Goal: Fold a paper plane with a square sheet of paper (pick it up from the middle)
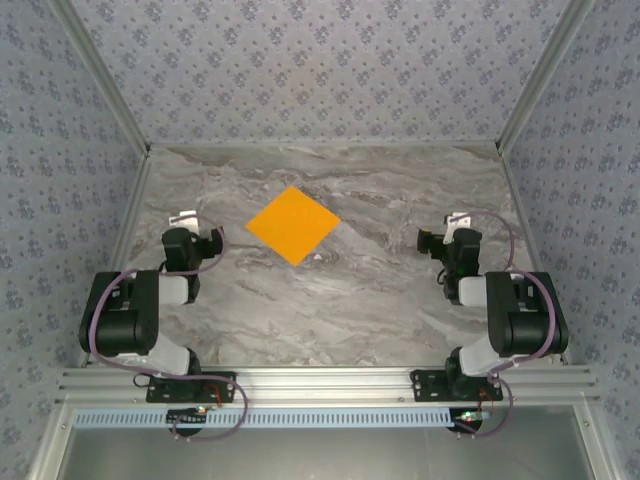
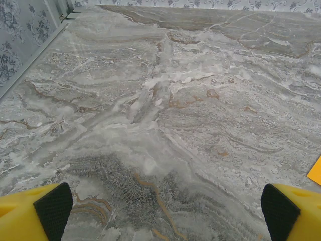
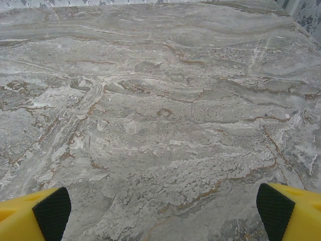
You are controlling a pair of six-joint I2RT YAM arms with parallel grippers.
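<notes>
The square sheet of paper (image 1: 293, 224) lies flat and unfolded on the marble table, turned like a diamond, between the two arms and a little left of centre. One orange corner of the sheet (image 2: 316, 171) pokes in at the right edge of the left wrist view. My left gripper (image 1: 190, 222) sits left of the sheet, apart from it, and is open with nothing between its fingers (image 2: 52, 210). My right gripper (image 1: 450, 228) rests far to the right of the sheet, also open and empty, with its black pads (image 3: 275, 210) spread wide over bare marble.
The grey marble table (image 1: 380, 290) is boxed in by patterned walls on the left, back and right, with metal posts at the corners. An aluminium rail (image 1: 330, 385) runs along the near edge where both arm bases are bolted.
</notes>
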